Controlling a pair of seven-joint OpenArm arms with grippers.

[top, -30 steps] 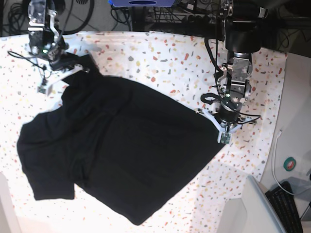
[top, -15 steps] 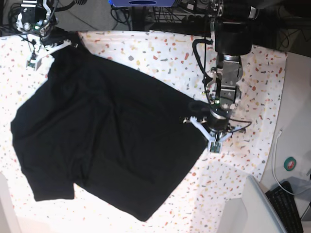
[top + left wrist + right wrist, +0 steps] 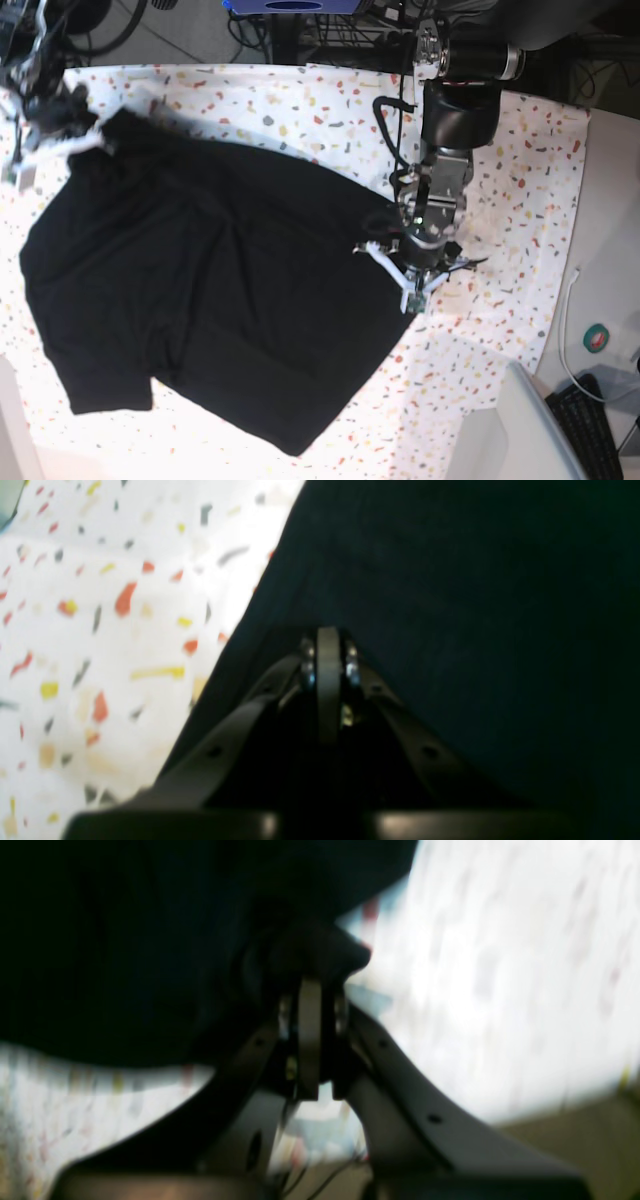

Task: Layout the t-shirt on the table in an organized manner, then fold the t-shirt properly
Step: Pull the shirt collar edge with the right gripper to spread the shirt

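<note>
The t-shirt (image 3: 250,300) lay on the table (image 3: 530,190), spread at a slant over the left & middle parts as seen in the base view, w/ its upper L portion bunched near the table's top L corner. One sleeve-like flap pointed down near the bottom L corner, another dark corner reached down toward the bottom edge approx. mid-width. Black fabric was mostly flat in the lower half, w/ soft creases running down from the bunched part. The R gripper (image 3: 314,990) was near the table's top L corner, jaws closed on the t-shirt, a crumpled bit of cloth sticking up around the tips; that wrist view was blurry, as was the arm in the base view. The L gripper (image 3: 330,640) was at the t-shirt's edge on the base view's right side, jaws closed on the cloth, w/ the tips down in the dark fabric & speckled tabletop showing just beside it. Bare table showed along the top edge & down the R side. Past the table's R edge were a pale cable (image 3: 563,340), a small round green item (image 3: 596,338) & a black ridged item (image 3: 585,430), the last near the bottom R corner.
</note>
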